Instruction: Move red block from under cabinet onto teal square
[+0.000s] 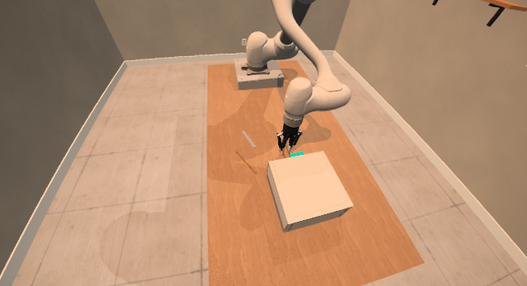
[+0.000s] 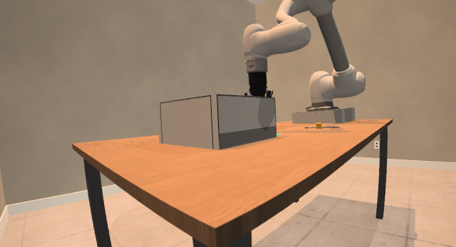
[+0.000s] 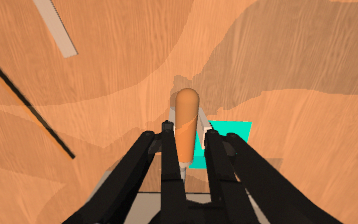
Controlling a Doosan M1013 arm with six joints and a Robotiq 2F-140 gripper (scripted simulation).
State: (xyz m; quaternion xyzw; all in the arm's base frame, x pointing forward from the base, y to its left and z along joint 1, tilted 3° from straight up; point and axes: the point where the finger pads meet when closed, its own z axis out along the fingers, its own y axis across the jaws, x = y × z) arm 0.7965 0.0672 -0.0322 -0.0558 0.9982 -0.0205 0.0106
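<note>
My gripper (image 1: 286, 149) hangs just behind the far edge of the beige cabinet (image 1: 308, 189) and is shut on an orange-handled tool (image 3: 186, 124). The tool's rounded orange end sticks out past the fingertips in the wrist view. The teal square lies on the table right beside the fingers, partly covered by them; a strip of it shows in the overhead view (image 1: 296, 154) at the cabinet's far edge. The red block is not visible in any view. In the side view my gripper (image 2: 259, 91) stands behind the cabinet (image 2: 218, 121), with its fingertips hidden.
A flat grey bar (image 1: 249, 138) and a thin dark-edged stick (image 1: 245, 161) lie on the table to the left of my gripper. A small yellow block (image 2: 318, 125) sits near the robot base (image 1: 258, 77). The cabinet's underside is hidden.
</note>
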